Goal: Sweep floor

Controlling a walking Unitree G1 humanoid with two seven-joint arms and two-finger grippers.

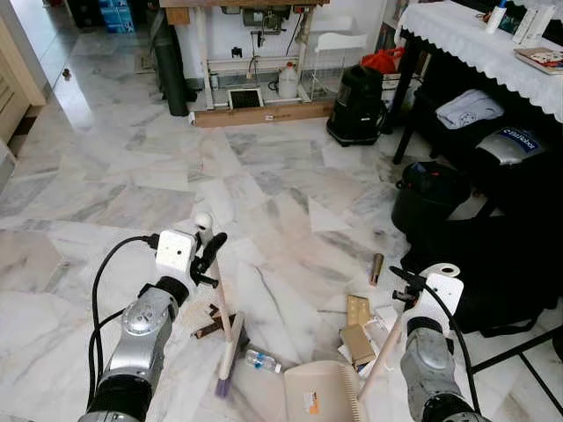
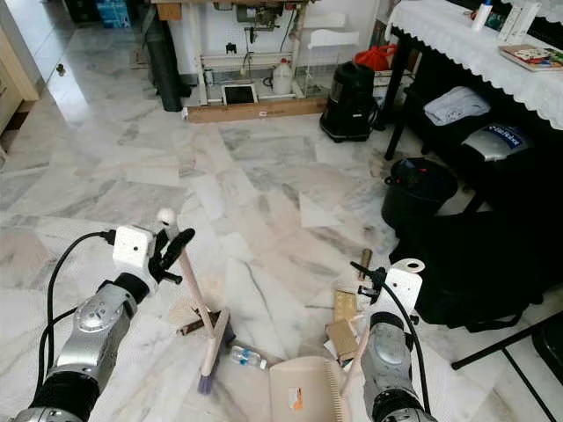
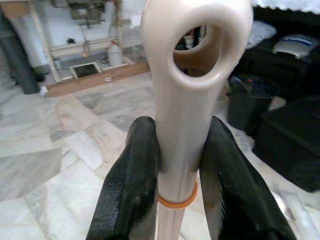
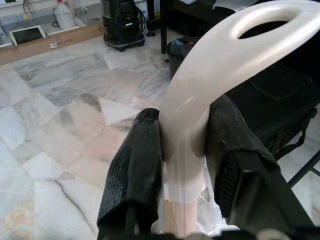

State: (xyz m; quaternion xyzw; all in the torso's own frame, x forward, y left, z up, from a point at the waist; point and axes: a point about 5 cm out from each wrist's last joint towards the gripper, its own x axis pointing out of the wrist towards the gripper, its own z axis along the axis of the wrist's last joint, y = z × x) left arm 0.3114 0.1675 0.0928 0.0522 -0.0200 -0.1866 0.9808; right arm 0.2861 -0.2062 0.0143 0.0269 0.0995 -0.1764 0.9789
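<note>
Mid-sweep: your left pincer point(image 1: 208, 249) grips the broom point(image 1: 225, 330), right pincer point(image 1: 406, 287) grips the dustpan point(image 1: 321, 391) handle — next, brush the cardboard scraps point(image 1: 356, 330) and bottle point(image 1: 261, 360) in.

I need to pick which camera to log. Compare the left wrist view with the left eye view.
The left wrist view alone gives a close look at the left gripper: black fingers clamped on the cream broom handle, just above an orange ring. The left eye view alone gives the broom head on the marble floor, the litter, the dustpan and the right gripper. Both share the black bin and the wooden plank.
</note>
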